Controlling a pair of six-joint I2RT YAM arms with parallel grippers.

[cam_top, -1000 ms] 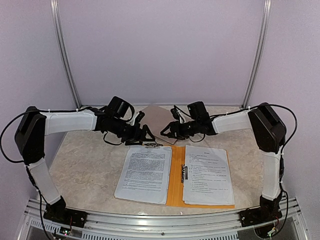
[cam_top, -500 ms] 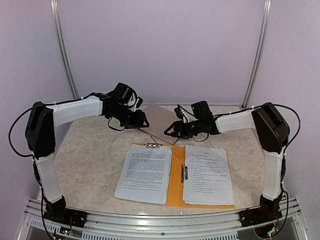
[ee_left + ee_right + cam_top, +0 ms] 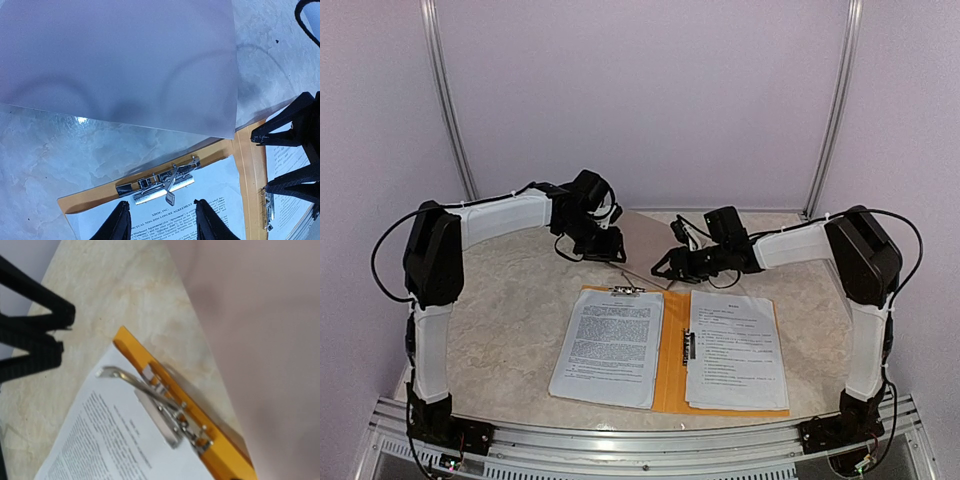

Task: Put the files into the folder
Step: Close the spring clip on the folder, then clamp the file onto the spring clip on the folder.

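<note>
The left sheet (image 3: 167, 222) bore a printed heading at its top, "XDOF, INC.", seen from the left wrist. The line beneath it read, as far as it could be made out, "Mutual Non-Disclosure Agreement", with "(this "Agreement")" following in the body text. The rest of its print was cut off or too fine. The black print on the right sheet (image 3: 735, 348) was too small to read.

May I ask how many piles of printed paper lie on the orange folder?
2, on the folder: left pile on its left half, right pile on its right. Sheets underneath may be hidden.
</note>
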